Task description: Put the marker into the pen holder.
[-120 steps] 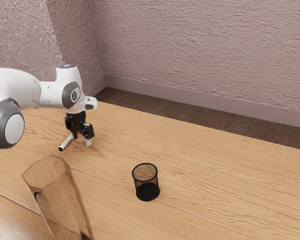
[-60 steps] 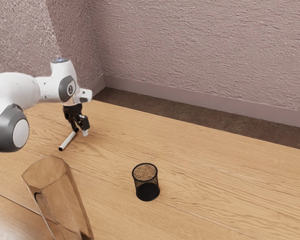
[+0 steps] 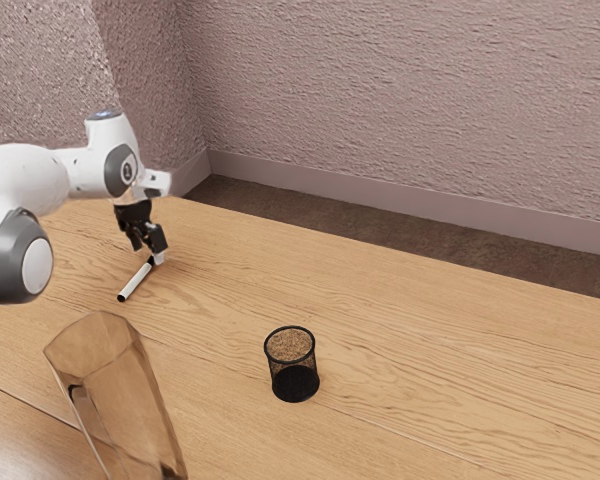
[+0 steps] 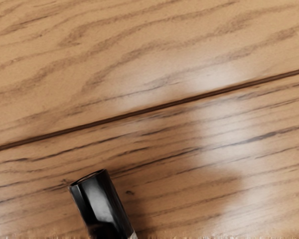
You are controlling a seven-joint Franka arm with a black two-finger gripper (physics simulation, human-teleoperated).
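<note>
The pen holder (image 3: 294, 384) stands upright on the table (image 3: 430, 350), a round black cup with an open, dark rim, see-through mesh walls and a solid-looking dark base. Well apart from it, toward the exterior view's left and farther from the camera, the marker (image 3: 136, 281) lies flat on the table, a slim straight white cylinder with black ends. The gripper (image 3: 148, 254) is low at the marker's end farther from the camera, its two fingers spread. Toward the exterior view's left of the pen holder, and reaching nearer the camera, is a tall faceted vase (image 3: 125, 400) of translucent amber-brown material with a wide, angular mouth; in that view it sits on the camera's side of the straight line from marker to pen holder, near that line. Behind the pen holder, past the table's far edge, are a dark brown floor (image 3: 380, 228), a smooth mauve-grey baseboard (image 3: 380, 198) and a rough, stuccoed pinkish wall (image 3: 400, 110). In the wrist view the marker's black end (image 4: 102, 204) is glossy and round with a recessed tip, near a dark straight seam (image 4: 154, 108) across the table's wavy-grained, light brown wood, which carries soft pale reflections.
</note>
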